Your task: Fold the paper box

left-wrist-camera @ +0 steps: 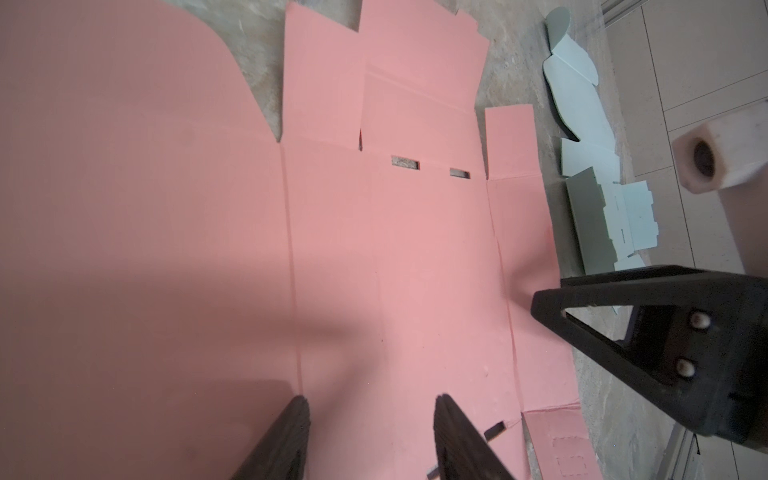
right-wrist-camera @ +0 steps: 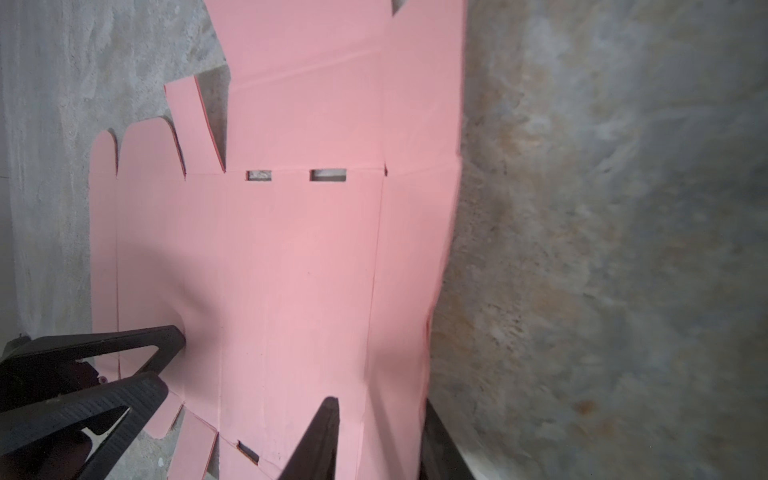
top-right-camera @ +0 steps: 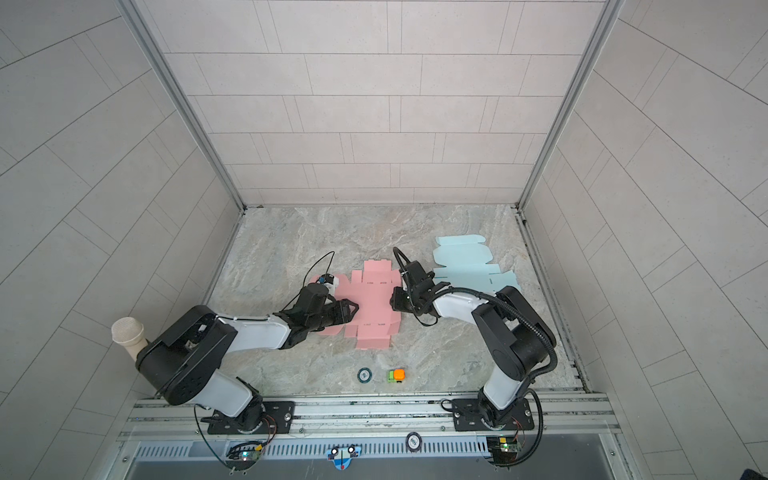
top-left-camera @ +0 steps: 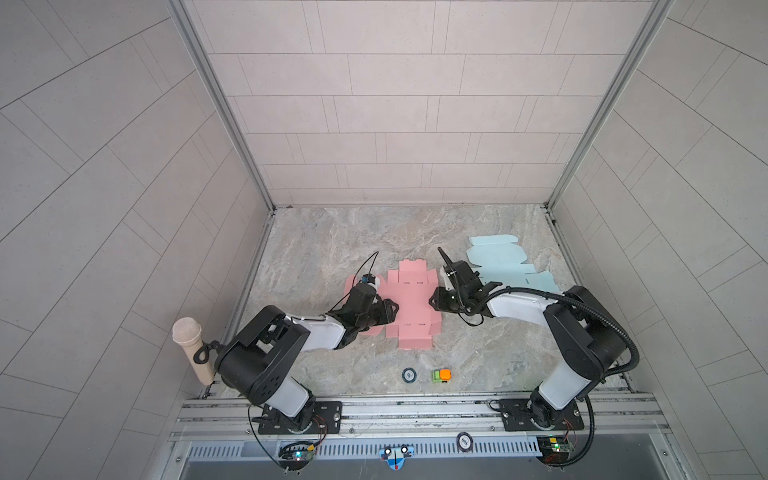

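And there's the right gripper (right-wrist-camera: pixel 380 403), part open, its fingers astride the raised three o'clock edge of the pink box sheet (top-left-camera: pixel 409 299), one above, one beneath, not yet pinching. The left gripper (left-wrist-camera: pixel 370 399) hovers half open and empty over the nine o'clock panels. The sheet lies unfolded mid-way across the table (top-left-camera: pixel 332 237); a pale blue sheet (top-left-camera: pixel 494 259) sits at two o'clock, an orange-green block (top-left-camera: pixel 441 375) at six.
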You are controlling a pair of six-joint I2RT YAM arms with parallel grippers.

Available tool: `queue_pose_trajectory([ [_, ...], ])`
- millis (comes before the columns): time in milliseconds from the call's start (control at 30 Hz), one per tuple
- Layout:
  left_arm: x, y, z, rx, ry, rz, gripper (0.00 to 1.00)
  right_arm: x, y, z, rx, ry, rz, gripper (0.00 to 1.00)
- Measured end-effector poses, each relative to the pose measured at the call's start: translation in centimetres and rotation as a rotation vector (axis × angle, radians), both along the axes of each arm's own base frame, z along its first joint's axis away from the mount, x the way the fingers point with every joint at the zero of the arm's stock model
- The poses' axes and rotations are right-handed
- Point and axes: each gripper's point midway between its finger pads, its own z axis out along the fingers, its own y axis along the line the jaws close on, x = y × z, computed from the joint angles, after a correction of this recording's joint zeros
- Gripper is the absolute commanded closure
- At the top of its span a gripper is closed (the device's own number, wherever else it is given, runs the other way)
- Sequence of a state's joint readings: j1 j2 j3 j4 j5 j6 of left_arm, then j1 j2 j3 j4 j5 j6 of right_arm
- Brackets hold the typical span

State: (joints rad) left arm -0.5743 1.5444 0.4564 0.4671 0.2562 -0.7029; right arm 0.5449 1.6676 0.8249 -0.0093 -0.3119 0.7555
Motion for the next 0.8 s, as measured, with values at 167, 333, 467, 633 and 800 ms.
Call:
queue_pose_trajectory([
  [167, -0.05, 0.02, -0.01, -0.006, -0.004, 0.002, 0.48, -0.23, -0.09, -0.38, 0.012, 0.008, -0.015, 0.74],
  [333, -0.11, 0.06, -0.01, -0.008, -0.007, 0.002, 0.47, -0.36, -0.22, -0.59, 0.012, 0.015, -0.025, 0.78],
  [467, -0.12, 0.08, 0.0, -0.011, -0.011, 0.003, 0.48, -0.35, -0.25, -0.61, 0.013, 0.017, -0.03, 0.79],
  [633, -0.14, 0.09, 0.0, -0.013, -0.013, 0.003, 0.47, -0.35, -0.31, -0.6, 0.013, 0.017, -0.036, 0.77],
  [800, -0.14, 0.09, 0.0, -0.014, -0.015, 0.003, 0.47, -0.58, -0.5, -0.62, 0.027, 0.022, -0.055, 0.71],
])
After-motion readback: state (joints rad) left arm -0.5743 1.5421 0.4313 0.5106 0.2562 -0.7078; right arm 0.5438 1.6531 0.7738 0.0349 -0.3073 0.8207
